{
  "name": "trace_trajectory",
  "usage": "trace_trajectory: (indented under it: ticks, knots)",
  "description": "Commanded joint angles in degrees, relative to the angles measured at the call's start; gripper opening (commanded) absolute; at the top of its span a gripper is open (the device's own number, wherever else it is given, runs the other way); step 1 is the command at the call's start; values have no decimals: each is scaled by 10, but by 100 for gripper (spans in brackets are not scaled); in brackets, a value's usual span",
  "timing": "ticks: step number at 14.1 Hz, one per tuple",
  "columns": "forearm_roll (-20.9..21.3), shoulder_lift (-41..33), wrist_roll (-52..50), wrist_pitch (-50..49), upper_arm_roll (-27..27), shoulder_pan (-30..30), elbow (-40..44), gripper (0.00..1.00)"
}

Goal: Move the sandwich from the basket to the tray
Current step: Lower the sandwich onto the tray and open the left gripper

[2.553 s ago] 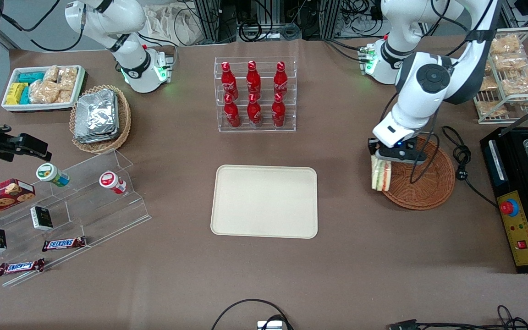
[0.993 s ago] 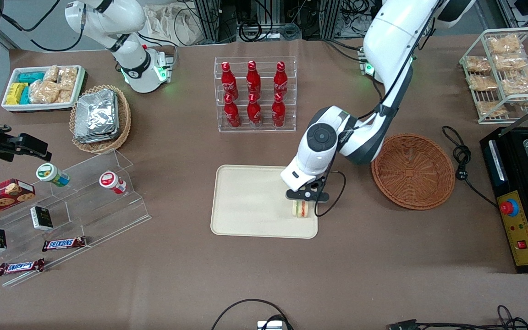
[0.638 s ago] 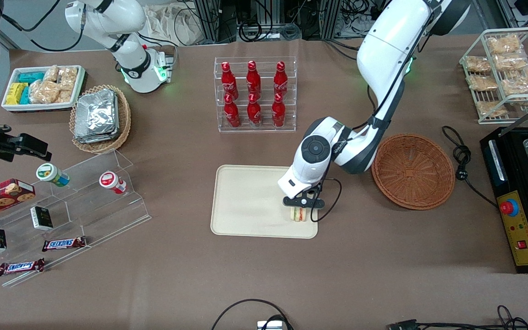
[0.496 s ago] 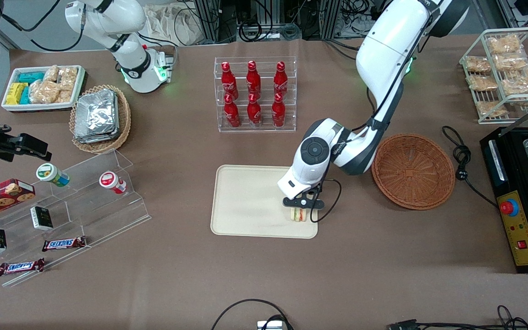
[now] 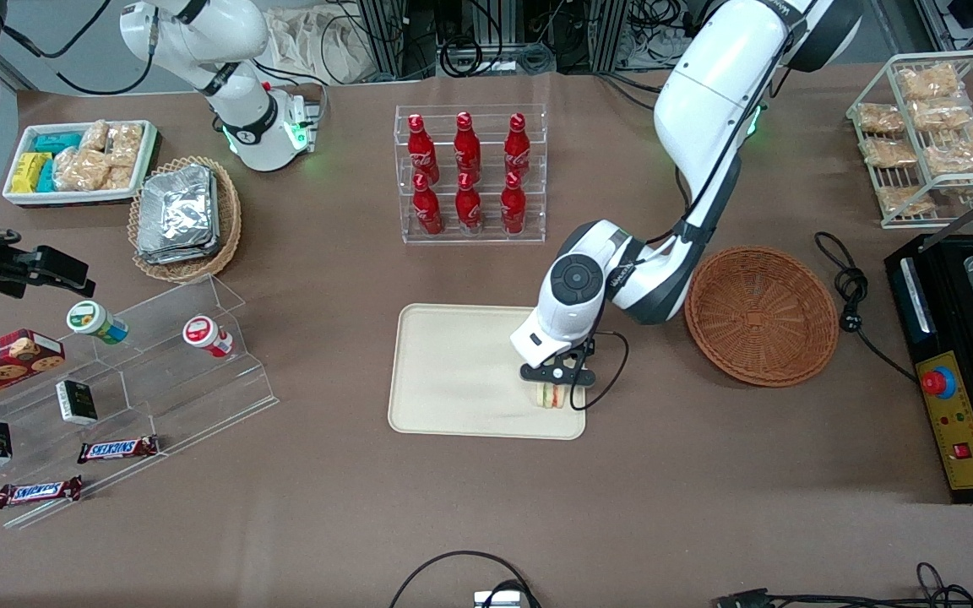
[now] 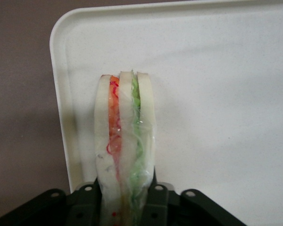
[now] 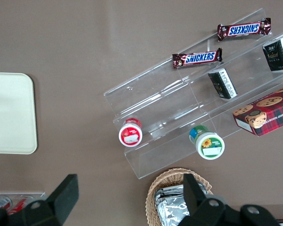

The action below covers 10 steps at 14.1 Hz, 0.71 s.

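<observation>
On the tray (image 5: 453, 371), wrist view shows the tool (image 6: 126, 200) releasing the sandwich (image 6: 125, 150).

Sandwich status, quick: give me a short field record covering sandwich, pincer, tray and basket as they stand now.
sandwich: upright on edge, over the tray corner nearest the basket
pincer: opening around the sandwich, low over the tray
tray: nothing on it but the sandwich
basket: empty, beside the tray toward the working arm's end
contact with tray: cannot tell
</observation>
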Motion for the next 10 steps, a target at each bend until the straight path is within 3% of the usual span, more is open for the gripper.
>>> trace_trajectory:
  ticks: [1,9,10]
  knots:
    - [10,16,-20,-15,5,-7,28,79]
    - [10,1,-79,-67,10,1,72,92]
    - [12,-8,-96,-95,12,3,89,100]
